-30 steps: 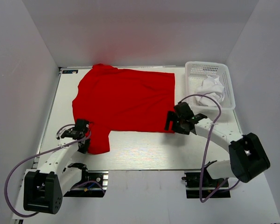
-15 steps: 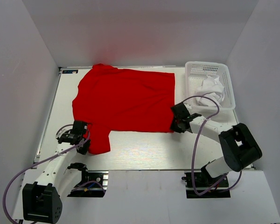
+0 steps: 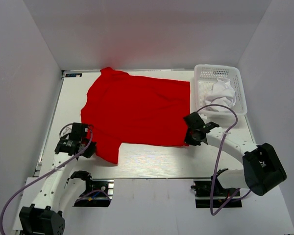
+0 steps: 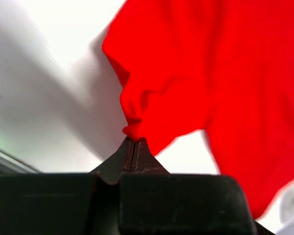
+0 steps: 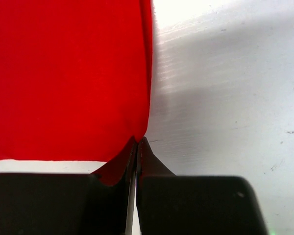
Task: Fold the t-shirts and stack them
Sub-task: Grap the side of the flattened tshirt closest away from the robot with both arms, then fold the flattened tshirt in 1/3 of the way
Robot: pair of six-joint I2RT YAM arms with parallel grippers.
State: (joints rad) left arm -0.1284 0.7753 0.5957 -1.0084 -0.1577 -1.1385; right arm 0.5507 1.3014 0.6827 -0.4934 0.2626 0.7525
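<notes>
The large red t-shirt (image 3: 137, 110) lies spread on the white table, collar end towards the left. My left gripper (image 3: 83, 143) is shut on the shirt's near left sleeve; the wrist view shows the cloth (image 4: 186, 73) bunched at the closed tips (image 4: 134, 141). My right gripper (image 3: 188, 138) is shut on the shirt's near right corner, and the wrist view shows the red hem (image 5: 88, 73) pinched at the closed tips (image 5: 138, 141). The white t-shirt (image 3: 222, 93) sits crumpled in the basket at the far right.
A white plastic lattice basket (image 3: 240, 93) stands at the table's back right corner. Grey walls close in the table on three sides. Both arms' cables loop near the front edge (image 3: 152, 177) of the table.
The right gripper moved onto the shirt's near right corner and closed on it. The whole red shirt has shifted a little to the right and towards the front. The left gripper kept its hold.
</notes>
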